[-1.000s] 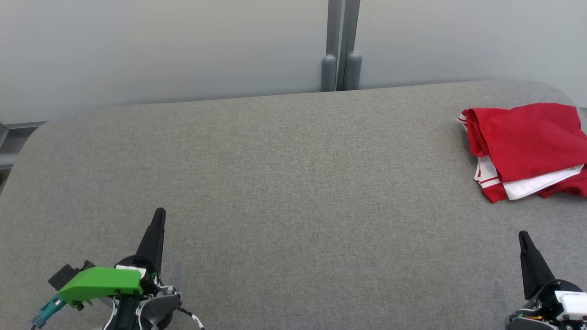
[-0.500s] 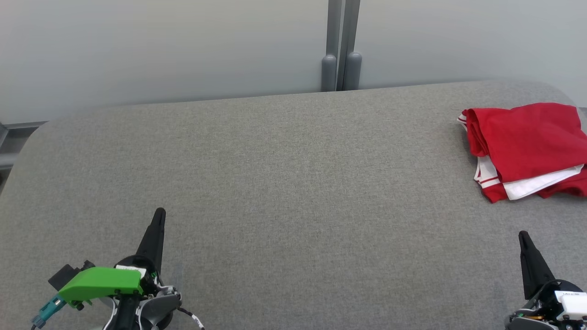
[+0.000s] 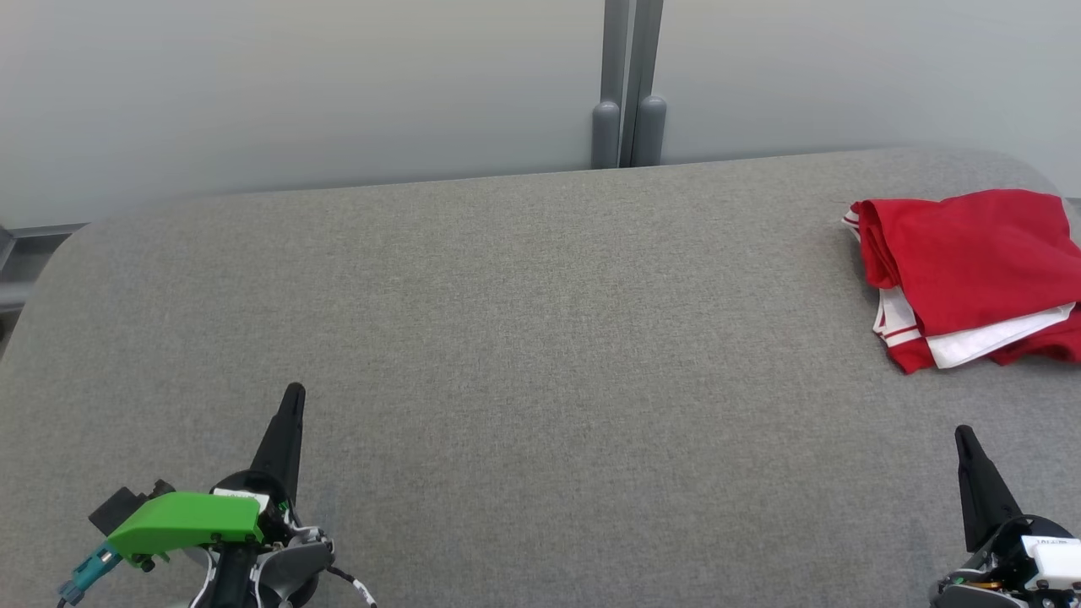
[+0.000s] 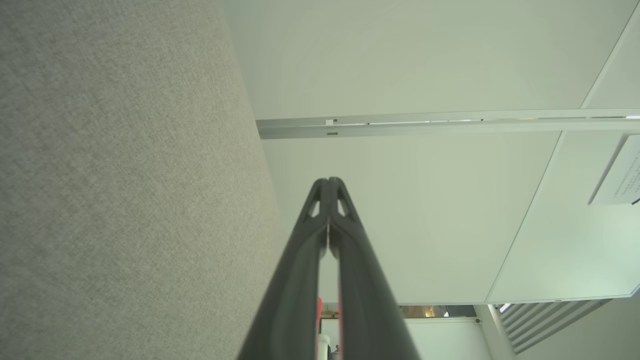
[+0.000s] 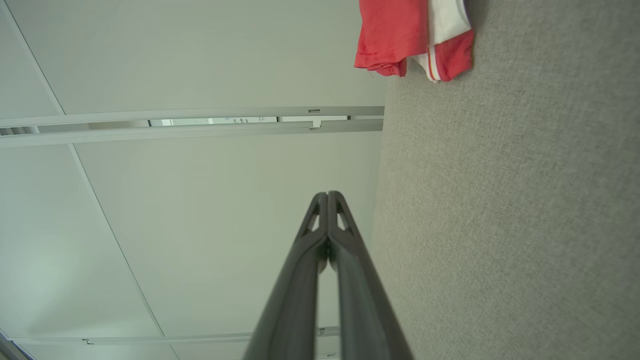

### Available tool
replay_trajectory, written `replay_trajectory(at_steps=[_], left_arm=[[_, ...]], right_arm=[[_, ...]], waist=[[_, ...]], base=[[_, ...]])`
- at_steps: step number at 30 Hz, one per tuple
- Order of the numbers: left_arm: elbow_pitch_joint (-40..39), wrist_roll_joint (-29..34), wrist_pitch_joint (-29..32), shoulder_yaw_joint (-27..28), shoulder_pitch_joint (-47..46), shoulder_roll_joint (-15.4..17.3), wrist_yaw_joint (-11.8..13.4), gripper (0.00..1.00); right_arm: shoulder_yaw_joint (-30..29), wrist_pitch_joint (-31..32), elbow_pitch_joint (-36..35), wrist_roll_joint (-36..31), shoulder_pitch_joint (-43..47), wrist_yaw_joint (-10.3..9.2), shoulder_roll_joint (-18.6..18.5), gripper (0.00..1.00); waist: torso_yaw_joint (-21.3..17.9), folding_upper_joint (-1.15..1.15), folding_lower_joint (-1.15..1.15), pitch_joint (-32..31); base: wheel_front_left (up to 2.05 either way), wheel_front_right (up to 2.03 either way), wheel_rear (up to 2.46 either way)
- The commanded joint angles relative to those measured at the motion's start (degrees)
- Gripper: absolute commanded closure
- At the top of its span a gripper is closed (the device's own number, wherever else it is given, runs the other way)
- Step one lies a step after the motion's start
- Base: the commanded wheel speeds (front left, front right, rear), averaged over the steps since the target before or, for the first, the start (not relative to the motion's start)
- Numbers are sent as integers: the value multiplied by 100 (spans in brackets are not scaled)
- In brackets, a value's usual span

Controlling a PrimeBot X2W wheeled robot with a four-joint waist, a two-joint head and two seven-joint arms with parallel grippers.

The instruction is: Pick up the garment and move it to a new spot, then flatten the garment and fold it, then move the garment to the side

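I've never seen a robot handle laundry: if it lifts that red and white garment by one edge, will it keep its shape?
Probably not: the garment lies in soft, uneven folds, so it would likely unfold and hang. It looks thin, so probably light. On the textured grey table, a push may bunch it rather than slide it.

— Where does your garment (image 3: 971,262) lie?
— You'll find it at the far right of the grey fabric surface (image 3: 540,338), near the back corner; the head view's right edge cuts it off.
— And its state?
— You're looking at a loose, folded bundle. It is red on top, and white panels with red stripes poke out underneath on the near side.
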Motion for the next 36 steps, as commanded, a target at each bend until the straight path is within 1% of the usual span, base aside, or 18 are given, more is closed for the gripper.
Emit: replay_trajectory(at_steps=[1, 36], left_arm=[[-8, -23, 11, 10, -66, 6, -37, 100], [-8, -23, 10, 9, -66, 6, -37, 100]], right_arm=[[-13, 5, -25, 13, 44, 2, -24, 100], [-13, 5, -26, 13, 44, 2, -25, 100]], waist=[[0, 0, 0, 0], [0, 0, 0, 0]], base=[[0, 0, 0], [0, 0, 0]])
